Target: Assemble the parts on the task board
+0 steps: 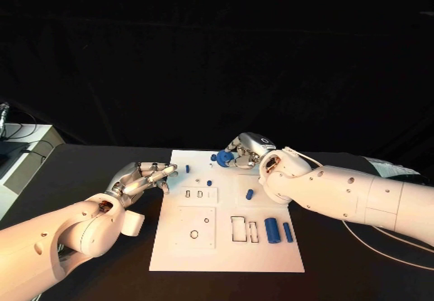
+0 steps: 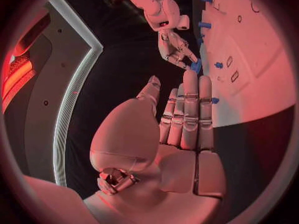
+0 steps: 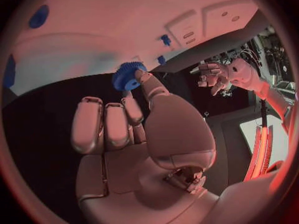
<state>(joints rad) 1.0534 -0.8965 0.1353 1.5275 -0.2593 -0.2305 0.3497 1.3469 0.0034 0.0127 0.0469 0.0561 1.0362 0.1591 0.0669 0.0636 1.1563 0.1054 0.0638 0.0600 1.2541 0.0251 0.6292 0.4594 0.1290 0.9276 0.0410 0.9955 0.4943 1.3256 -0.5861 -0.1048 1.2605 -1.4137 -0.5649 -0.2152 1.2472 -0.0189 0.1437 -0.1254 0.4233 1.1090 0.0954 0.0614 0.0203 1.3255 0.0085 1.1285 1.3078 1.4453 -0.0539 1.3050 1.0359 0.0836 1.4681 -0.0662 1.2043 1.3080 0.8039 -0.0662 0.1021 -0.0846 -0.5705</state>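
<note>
- Up at the far edge of the task board (image 1: 226, 251), the right hand (image 1: 243, 152) pinched a blue gear (image 3: 127, 75) between thumb and fingertips.
- Beside the board's left edge, the left hand (image 1: 143, 178) held nothing, fingers loosely bent.
- Other blue parts (image 1: 271, 229) lay on the board.

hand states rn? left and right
Left hand: open, holds nothing, by the board's left edge.
Right hand: holds a blue gear at its fingertips, at the board's far edge.
</note>
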